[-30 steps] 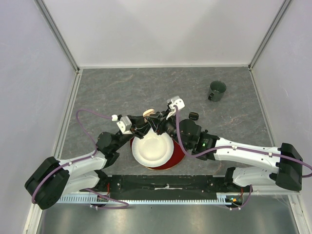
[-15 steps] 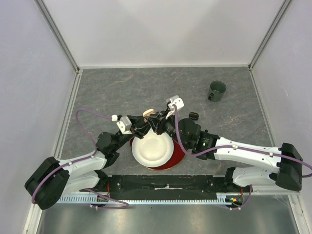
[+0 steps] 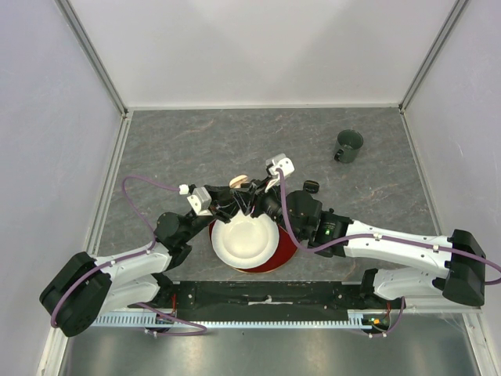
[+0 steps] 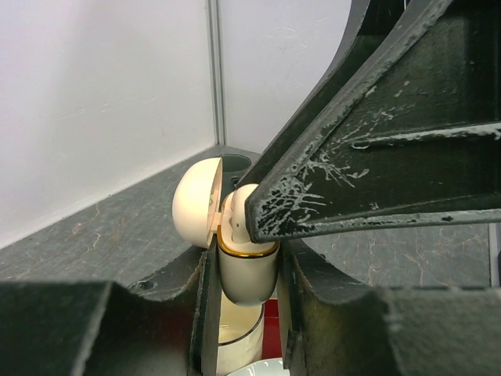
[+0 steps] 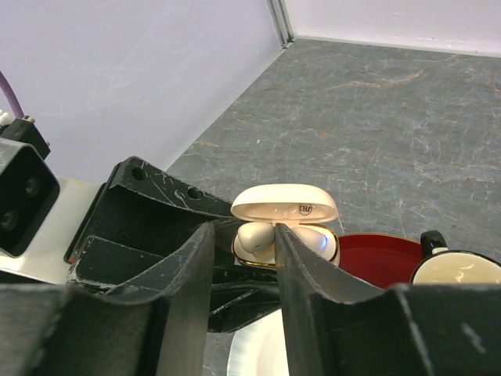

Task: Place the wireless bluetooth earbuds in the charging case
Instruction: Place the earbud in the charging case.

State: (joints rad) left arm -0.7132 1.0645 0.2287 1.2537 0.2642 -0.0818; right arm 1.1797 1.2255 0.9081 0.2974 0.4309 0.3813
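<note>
Left gripper (image 4: 245, 258) clamped; right gripper (image 5: 244, 235) slightly parted, facing it closely.

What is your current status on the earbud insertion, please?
Left end effector shut on case, lid open. Right end effector open, close to it. White earbuds inside.

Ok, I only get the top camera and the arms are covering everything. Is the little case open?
Observer: Yes. The left wrist view shows the charging case with its lid flipped up.
Operator: Who's holding it?
Observer: The left gripper pinches the lower half of the case between its two fingers.
Operator: Is there a bud inside?
Observer: In the right wrist view a white earbud sits in the case, just under the lid.
</note>
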